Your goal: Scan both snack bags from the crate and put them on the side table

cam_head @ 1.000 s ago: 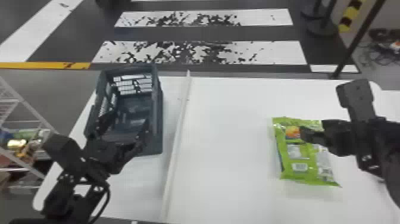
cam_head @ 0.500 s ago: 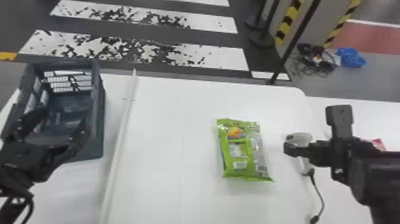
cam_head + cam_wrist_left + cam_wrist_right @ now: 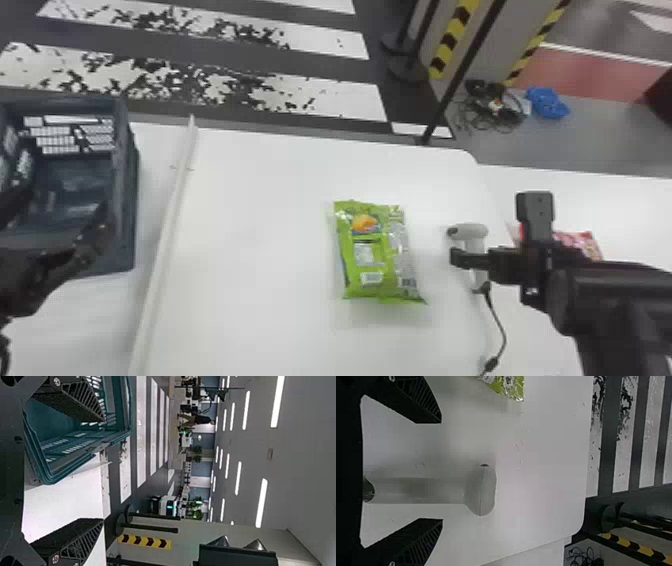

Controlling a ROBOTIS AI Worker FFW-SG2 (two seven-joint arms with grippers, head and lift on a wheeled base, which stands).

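The white worktop (image 3: 260,240) holds a green bag (image 3: 372,255), apparently unscanned, the pink bag (image 3: 580,242) to its right probably done, left gripper (image 3: 104,470) and right gripper (image 3: 441,471) jaws released.

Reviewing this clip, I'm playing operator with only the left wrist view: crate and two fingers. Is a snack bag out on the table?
Observer: Yes, a green snack bag lies flat on the white table, between the divider strip and the scanner.
Operator: Is the right gripper holding that scanner?
Observer: No, the right gripper is open; the right wrist view shows the scanner's handle between its spread fingers, with a gap on each side.
Operator: Anything on the side table?
Observer: A pink and red packet, partly hidden behind the right gripper.
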